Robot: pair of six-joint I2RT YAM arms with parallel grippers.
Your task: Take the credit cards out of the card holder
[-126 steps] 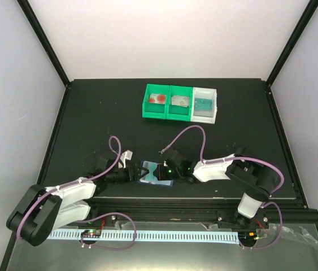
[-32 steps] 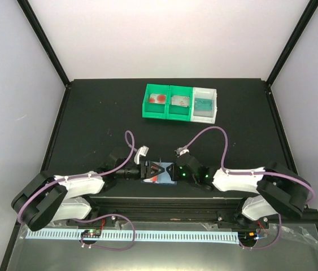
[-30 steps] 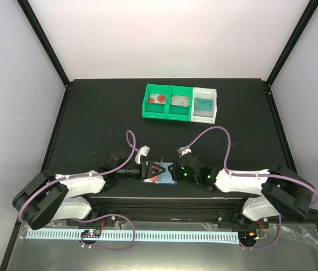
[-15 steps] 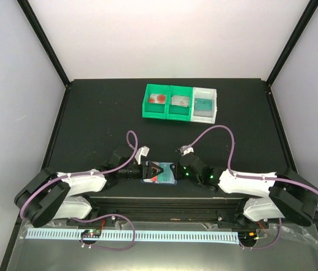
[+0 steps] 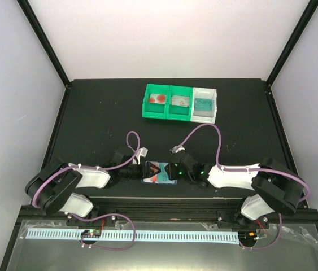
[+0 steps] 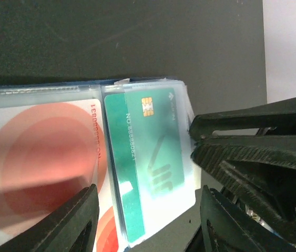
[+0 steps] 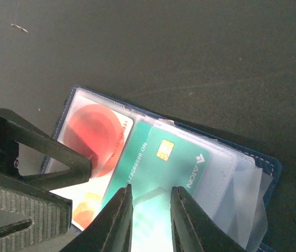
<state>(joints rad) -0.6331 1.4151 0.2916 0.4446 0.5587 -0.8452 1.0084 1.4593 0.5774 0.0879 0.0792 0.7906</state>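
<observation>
Both arms have folded in toward the table's middle since half a second ago, the right arm's shoulder most visibly. The card holder (image 7: 242, 184) has not shifted.

Holder: lies open and flat at the near edge of the table (image 5: 91, 124), between the two grippers. Its navy rim shows around pale clear pockets.

Cards:
- teal card (image 7: 158, 163): chip side up, sitting in a clear pocket. A pocket sleeve overlaps its far end.
- white card with red circles (image 6: 32, 157): in the adjoining pocket, just beside the teal one and under film.

Right gripper (image 7: 151, 215): jaws drawn close on the right edge of the teal card's pocket. From the left wrist its two black fingers meet at that edge. Glare hides the pad contact.

Left gripper (image 6: 148, 210): fingers spread wide, holding nothing, set low over the holder. One finger sits at the red-circle pocket.

Obstruction: in the top view both grippers cover the holder's ends, so only a strip of it shows.

Surroundings:
- green tray (image 5: 146, 107) and white tray (image 5: 215, 104): touching each other, well apart from the holder toward the far side. Each compartment holds something flat and card-like.
- purple cables (image 5: 130, 141): they arch over each wrist.
</observation>
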